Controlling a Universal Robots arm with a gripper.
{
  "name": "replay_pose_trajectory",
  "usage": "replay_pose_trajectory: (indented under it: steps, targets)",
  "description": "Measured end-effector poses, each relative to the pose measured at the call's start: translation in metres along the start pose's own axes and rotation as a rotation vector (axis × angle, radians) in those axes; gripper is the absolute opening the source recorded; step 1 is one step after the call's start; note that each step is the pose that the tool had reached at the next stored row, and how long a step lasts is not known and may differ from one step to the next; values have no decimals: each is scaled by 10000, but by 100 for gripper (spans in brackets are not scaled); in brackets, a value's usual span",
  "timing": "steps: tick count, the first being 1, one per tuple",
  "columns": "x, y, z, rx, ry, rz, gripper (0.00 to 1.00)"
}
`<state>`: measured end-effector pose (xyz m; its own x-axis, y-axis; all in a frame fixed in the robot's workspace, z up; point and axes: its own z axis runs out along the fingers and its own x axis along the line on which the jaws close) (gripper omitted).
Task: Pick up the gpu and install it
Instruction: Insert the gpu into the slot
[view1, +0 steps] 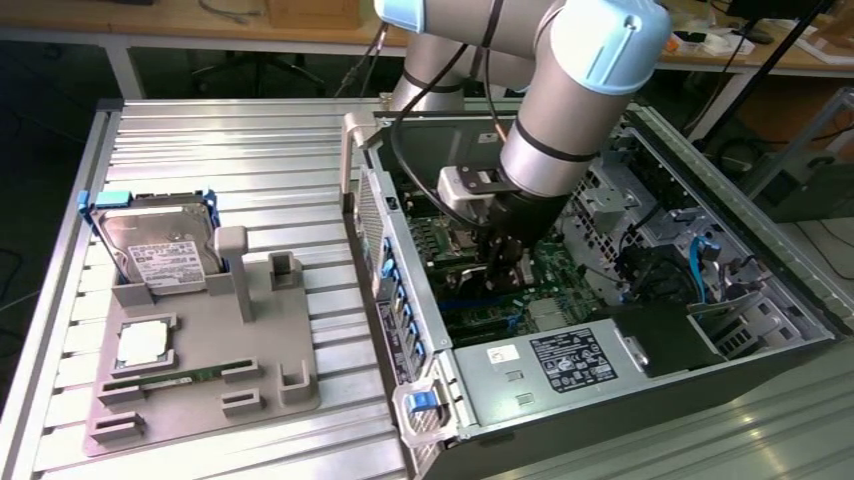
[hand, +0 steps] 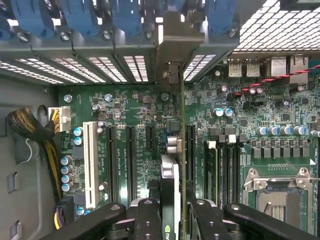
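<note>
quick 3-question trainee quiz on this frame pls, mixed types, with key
1. True or false: the pincer is inside the open computer case.
2. What is the pincer shut on? A) a screwdriver B) the gpu C) a fan
3. Fill in: the hard drive stands in the grey fixture on the exterior view's ____.
Key: 1 true; 2 B; 3 left.
</note>
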<state>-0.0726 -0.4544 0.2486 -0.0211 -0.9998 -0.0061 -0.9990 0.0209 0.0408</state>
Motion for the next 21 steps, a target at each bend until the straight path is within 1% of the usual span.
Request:
replay_pose_trajectory:
  steps: [5,10,13,16,21]
  targets:
    - [2,-3,54,-1,10,1,28]
    - [2,-5,106,0,6,1,28]
    - [2,-1,158,-1,10,5,28]
    - [3,13,202,5,1,5,28]
    - [2,16,204,0,-3,8,28]
